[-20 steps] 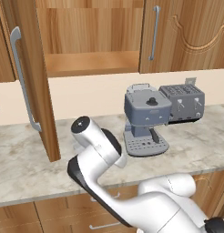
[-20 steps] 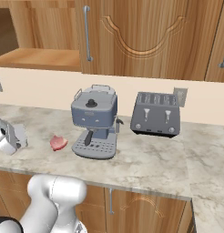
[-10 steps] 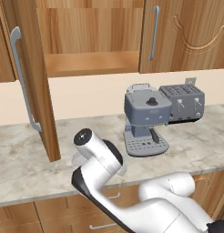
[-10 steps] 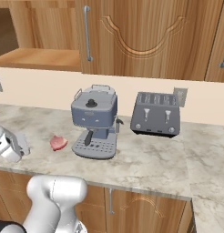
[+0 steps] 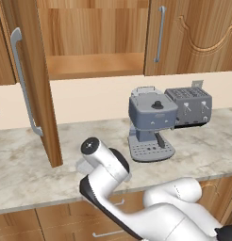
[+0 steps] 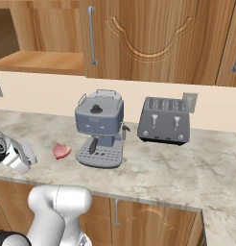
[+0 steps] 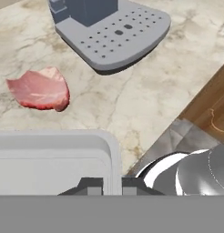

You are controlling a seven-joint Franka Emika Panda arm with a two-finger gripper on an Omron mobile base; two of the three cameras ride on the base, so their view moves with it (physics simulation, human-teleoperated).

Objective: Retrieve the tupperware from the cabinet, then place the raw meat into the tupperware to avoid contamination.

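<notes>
Lowered toward the counter (image 5: 23, 174) over the last second, the arm has carried the claw (image 7: 111, 185) and its load down in front of the open cabinet (image 5: 92, 66); nothing else on the counter has shifted.

Progress is judged as roughly halfway. The cabinet door (image 5: 30, 80) is swung open and the shelf inside is bare, so retrieval is taken as done. The tub (image 7: 54, 164) is seen in the hand view directly ahead of the claw, its rim pinched between the closed fingers, which are nearly together on the thin wall. In the right base view the tub (image 6: 25, 153) is seen at the far left, low over the counter; whether it is resting on the marble or just above it cannot be told.

Beyond the tub, up and to the left of the claw in the hand view, the meat (image 7: 40, 88) lies on the counter, apart from the tub. Further on and to the right of it stands the coffee machine (image 7: 109, 32).

Left to do, by this reading: the tub is to be set down and released, then the meat is to be picked up and laid inside.
</notes>
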